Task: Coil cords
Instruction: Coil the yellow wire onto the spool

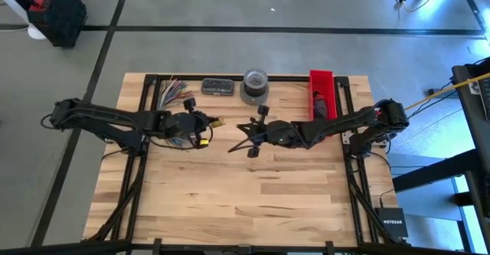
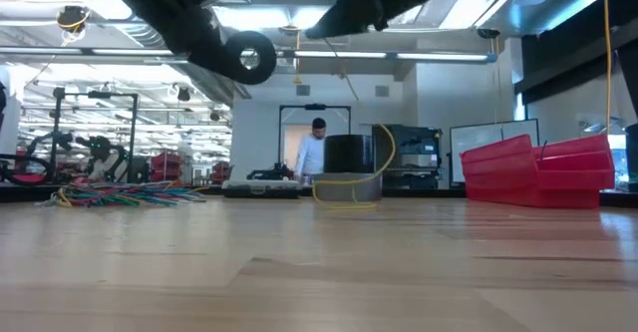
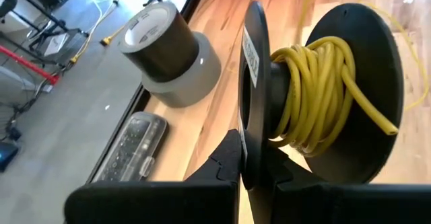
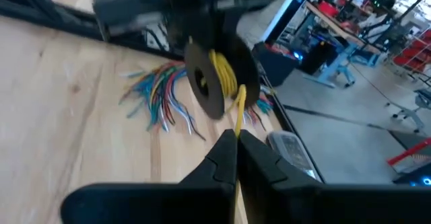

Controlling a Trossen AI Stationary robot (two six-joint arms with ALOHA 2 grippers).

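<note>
**Winding a yellow cord onto a held spool**

Looking straight down, the high view showed the left claw (image 1: pixel 200 125) over the left middle of the surface (image 1: pixel 253 201) and the right claw (image 1: pixel 246 136) reaching toward it from the right. The loose multicoloured cords (image 1: pixel 174 91) lay fanned at the far left corner, reaching under the left arm, with a case (image 1: pixel 218 86), a tape roll (image 1: pixel 256 86) and a red bin (image 1: pixel 322 94) along the far edge.

Low view: the cords (image 2: pixel 125 194) lay flat on the surface, and both arms hung above it.

Left wrist view: the left claw (image 3: pixel 250 173) was pinched on one flange of a black spool (image 3: pixel 323 96), which carried several turns of yellow cord (image 3: pixel 311 93) with a free end sticking out.

Right wrist view: the right claw (image 4: pixel 238 143) was pressed together on the yellow cord's (image 4: pixel 237 113) free end, just beside the spool (image 4: pixel 205 83).

Judged from these views, the step in hand was coiling; the next move would call for guiding the tail around the hub under light tension without pulling it from the grip.
</note>
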